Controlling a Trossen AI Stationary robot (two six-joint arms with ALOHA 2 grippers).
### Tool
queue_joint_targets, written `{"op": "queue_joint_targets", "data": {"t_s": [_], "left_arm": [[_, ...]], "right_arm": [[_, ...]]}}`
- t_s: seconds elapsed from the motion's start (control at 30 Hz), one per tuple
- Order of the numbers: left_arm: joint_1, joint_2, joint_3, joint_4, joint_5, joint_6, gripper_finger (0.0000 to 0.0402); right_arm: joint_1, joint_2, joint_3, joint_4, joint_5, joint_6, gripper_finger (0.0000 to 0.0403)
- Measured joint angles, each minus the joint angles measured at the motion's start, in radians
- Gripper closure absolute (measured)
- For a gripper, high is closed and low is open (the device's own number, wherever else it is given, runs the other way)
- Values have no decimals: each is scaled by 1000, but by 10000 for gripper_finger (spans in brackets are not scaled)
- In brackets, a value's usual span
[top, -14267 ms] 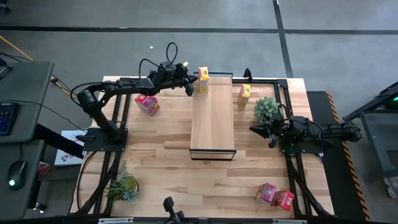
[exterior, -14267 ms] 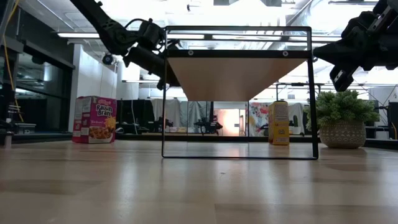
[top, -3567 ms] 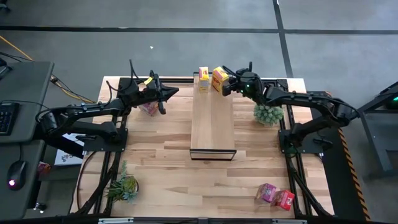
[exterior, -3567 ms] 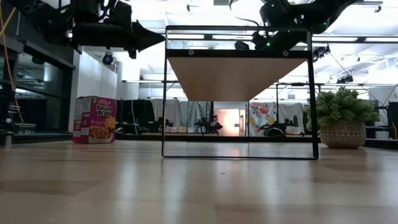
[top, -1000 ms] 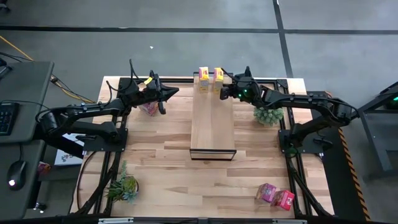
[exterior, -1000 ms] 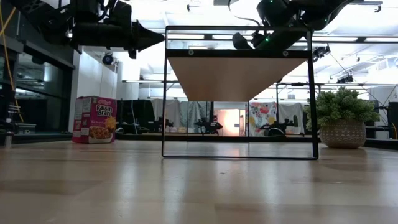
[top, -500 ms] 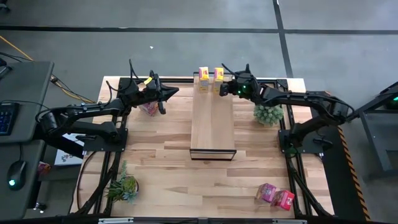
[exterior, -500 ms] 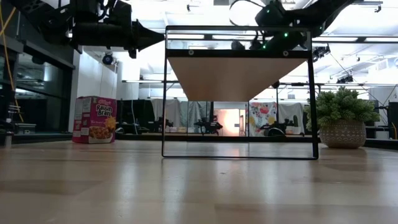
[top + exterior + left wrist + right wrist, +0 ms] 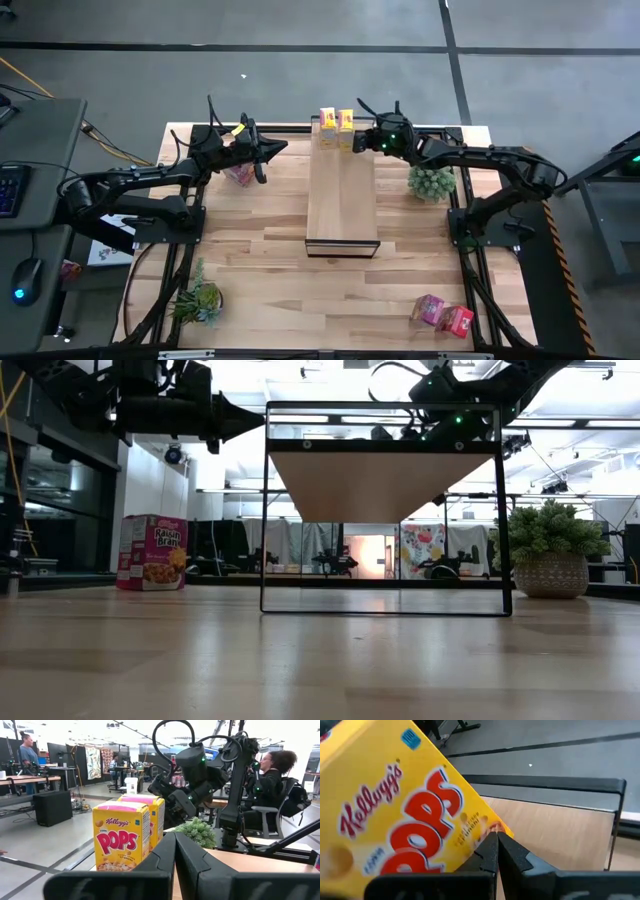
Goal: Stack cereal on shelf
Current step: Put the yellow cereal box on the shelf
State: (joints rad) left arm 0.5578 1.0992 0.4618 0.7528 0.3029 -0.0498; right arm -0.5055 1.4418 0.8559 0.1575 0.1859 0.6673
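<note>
At the shelf's (image 9: 341, 190) far end, from above, we note two yellow cereal boxes (image 9: 336, 128) upright side by side; the right gripper (image 9: 362, 141) sits just beside the nearer one, clenched, apparently holding nothing. The left gripper (image 9: 262, 163) waits over the pink box (image 9: 238, 172), nearer it than the right. Low view: that pink box (image 9: 152, 552) stands upright on the table. Left wrist: fingers (image 9: 172, 851) pressed together, empty. Right wrist: fingers (image 9: 495, 851) together against the yellow face.

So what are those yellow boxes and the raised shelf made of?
The yellow Corn Pops boxes look like thin printed cardboard, slightly glossy, with folded flaps. The shelf seems a pale wood board, visibly grained, in a thin dark frame, probably metal.
</note>
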Motion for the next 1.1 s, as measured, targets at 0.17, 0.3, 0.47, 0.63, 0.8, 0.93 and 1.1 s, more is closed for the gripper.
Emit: {"op": "queue_joint_targets", "data": {"t_s": [0.17, 0.3, 0.47, 0.63, 0.8, 0.93, 1.1], "left_arm": [[0, 0, 0, 0, 0, 0, 402], [0, 0, 0, -11, 0, 0, 401], [0, 0, 0, -15, 0, 0, 402], [0, 0, 0, -8, 0, -1, 401], [0, 0, 0, -6, 0, -1, 401], [0, 0, 0, -6, 0, -1, 401], [0, 0, 0, -6, 0, 0, 402]], "right_arm": [[2, 0, 0, -8, 9, 9, 403], [1, -1, 0, -42, 19, 14, 403], [10, -1, 0, -70, 12, 16, 403], [26, -1, 0, -70, 11, 35, 403], [37, -1, 0, -66, 6, 50, 403], [37, -1, 0, -45, 1, 58, 403], [37, -1, 0, -14, 1, 69, 403]]}}
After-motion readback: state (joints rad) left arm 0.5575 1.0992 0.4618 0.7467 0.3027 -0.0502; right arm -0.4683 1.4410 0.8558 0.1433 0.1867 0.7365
